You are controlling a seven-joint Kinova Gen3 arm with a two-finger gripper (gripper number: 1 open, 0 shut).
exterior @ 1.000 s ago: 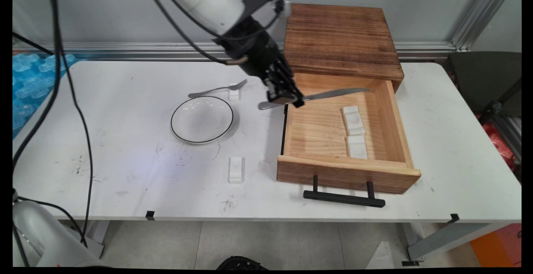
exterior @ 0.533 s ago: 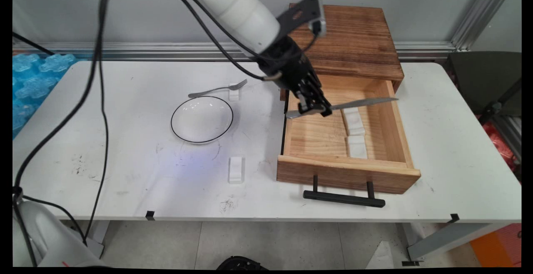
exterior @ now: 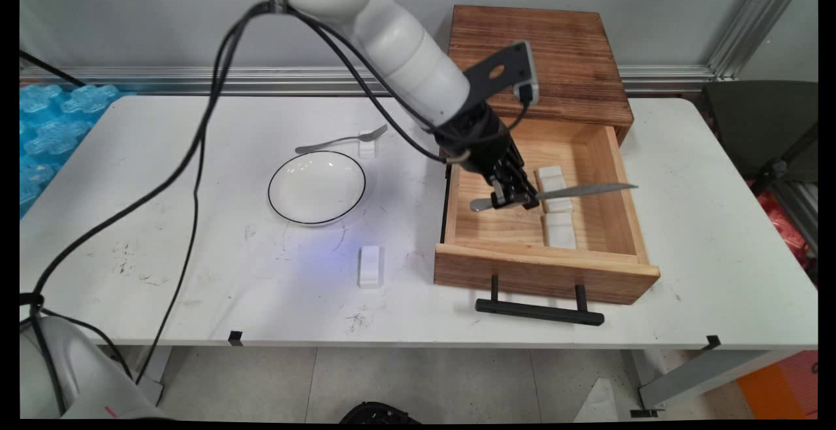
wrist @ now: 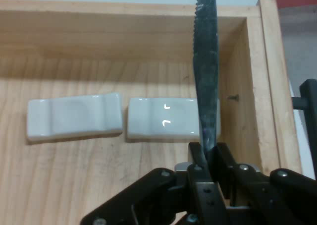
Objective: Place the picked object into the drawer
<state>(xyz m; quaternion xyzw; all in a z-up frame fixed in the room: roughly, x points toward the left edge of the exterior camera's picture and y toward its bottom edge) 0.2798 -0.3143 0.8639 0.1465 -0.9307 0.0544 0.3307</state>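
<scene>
Main view shows my claw (exterior: 516, 201) inside the open wooden drawer (exterior: 607, 175), pinching a table knife (exterior: 575, 190) by its handle, fingers pressed together on it. I see the knife held roughly level above the drawer floor, its blade crossing over one of the two white rests (exterior: 555, 204) and its tip reaching near the drawer's right wall. The handle end pokes out toward the drawer's left wall, with bare floor beneath it. Hand view confirms the grip: the serrated blade (wrist: 207, 66) runs straight up from the closed fingers (wrist: 200, 158), passing over the end of one white rest (wrist: 163, 118), with the second rest (wrist: 74, 117) just beside that one, a narrow gap between them. The drawer front with its black handle (exterior: 539, 311) stands near the table's near edge. The dark wooden cabinet (exterior: 535, 57) sits behind the drawer against the wall. Left of the drawer, the white table (exterior: 196, 247) carries a black-rimmed plate (exterior: 317, 187), a fork (exterior: 343, 139) propped on a small white rest (exterior: 368, 149), and another white rest (exterior: 370, 266) lying alone.
</scene>
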